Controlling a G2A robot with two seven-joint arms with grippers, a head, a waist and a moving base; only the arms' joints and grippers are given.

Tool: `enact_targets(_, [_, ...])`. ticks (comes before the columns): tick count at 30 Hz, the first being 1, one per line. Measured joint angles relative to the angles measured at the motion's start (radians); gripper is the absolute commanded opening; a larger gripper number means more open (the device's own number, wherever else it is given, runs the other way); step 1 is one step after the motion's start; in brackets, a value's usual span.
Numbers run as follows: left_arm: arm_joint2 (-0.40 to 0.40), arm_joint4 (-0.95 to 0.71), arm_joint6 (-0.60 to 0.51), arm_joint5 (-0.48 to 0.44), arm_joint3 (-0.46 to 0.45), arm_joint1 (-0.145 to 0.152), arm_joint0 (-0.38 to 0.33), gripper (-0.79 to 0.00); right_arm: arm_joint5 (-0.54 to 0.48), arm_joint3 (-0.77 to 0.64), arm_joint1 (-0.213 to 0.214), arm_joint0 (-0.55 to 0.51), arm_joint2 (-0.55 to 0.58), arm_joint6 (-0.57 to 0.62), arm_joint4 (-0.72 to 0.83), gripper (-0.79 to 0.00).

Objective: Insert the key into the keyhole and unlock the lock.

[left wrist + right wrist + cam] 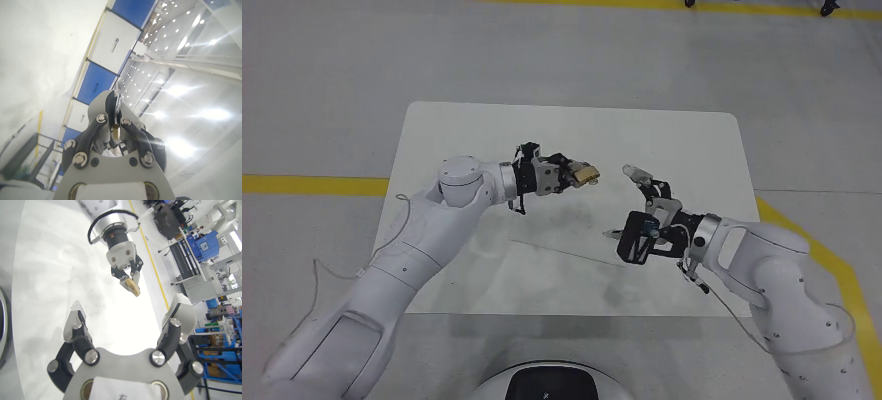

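The small brass lock (587,174) is held above the middle of the white table (472,130), and my left gripper (572,176) is shut on it. From the right wrist view the lock (133,287) sticks out past the left gripper (130,280). In the left wrist view the brass body (116,132) sits between the fingers (98,108), with a silvery metal piece (119,101) at their tips; whether that is the key or the shackle I cannot tell. My right gripper (624,203) hangs a short way from the lock, facing it, open and holding nothing (129,303).
A faint seam line (562,250) runs along the tabletop between the two arms. Yellow floor tape (302,185) runs beside the table. Racks and blue machines (206,247) stand in the room beyond the table's far side.
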Motion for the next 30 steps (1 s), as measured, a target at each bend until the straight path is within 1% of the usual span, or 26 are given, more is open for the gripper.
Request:
enact_targets(3, [-0.044, 0.082, 0.116, -0.135, -0.111, 0.016, 0.075, -0.785, 0.092, 0.038, -0.006, -0.037, 0.020, -0.089, 0.069, 0.000])
enact_targets(4, [-0.054, 0.105, 0.147, -0.156, -0.143, 0.019, 0.096, -0.785, 0.112, 0.045, -0.008, -0.047, 0.024, -0.109, 0.083, 0.000])
enact_targets(6, [-0.068, 0.144, 0.195, -0.163, -0.199, 0.026, 0.133, -0.785, 0.133, 0.054, -0.009, -0.066, 0.029, -0.124, 0.098, 0.000])
enact_targets(19, [-0.068, 0.147, 0.198, -0.157, -0.203, 0.026, 0.135, -0.785, 0.134, 0.056, -0.009, -0.070, 0.028, -0.127, 0.104, 0.000])
enact_targets(20, [-0.068, 0.153, 0.205, -0.163, -0.208, 0.026, 0.139, -0.785, 0.135, 0.056, -0.010, -0.074, 0.025, -0.134, 0.111, 0.000])
enact_targets(22, [-0.067, 0.187, 0.256, -0.193, -0.229, 0.024, 0.157, -0.785, 0.136, 0.062, -0.014, -0.082, 0.024, -0.194, 0.157, 0.000])
enact_targets(23, [-0.065, 0.197, 0.281, -0.208, -0.239, 0.023, 0.167, -0.785, 0.142, 0.067, -0.014, -0.084, 0.027, -0.220, 0.166, -0.015])
enact_targets(24, [-0.059, 0.204, 0.309, -0.225, -0.247, 0.020, 0.179, -0.785, 0.154, 0.067, -0.015, -0.088, 0.028, -0.240, 0.152, -0.320])
enact_targets(25, [-0.053, 0.209, 0.328, -0.235, -0.250, 0.017, 0.185, -0.785, 0.162, 0.063, -0.015, -0.092, 0.024, -0.246, 0.125, -0.397])
enact_targets(28, [-0.021, 0.230, 0.382, -0.262, -0.249, 0.003, 0.188, -0.785, 0.181, 0.052, -0.018, -0.093, -0.001, -0.243, 0.046, -0.434])
enact_targets(30, [-0.001, 0.232, 0.399, -0.282, -0.246, -0.006, 0.183, -0.785, 0.216, 0.045, -0.020, -0.086, -0.014, -0.238, -0.002, -0.440])
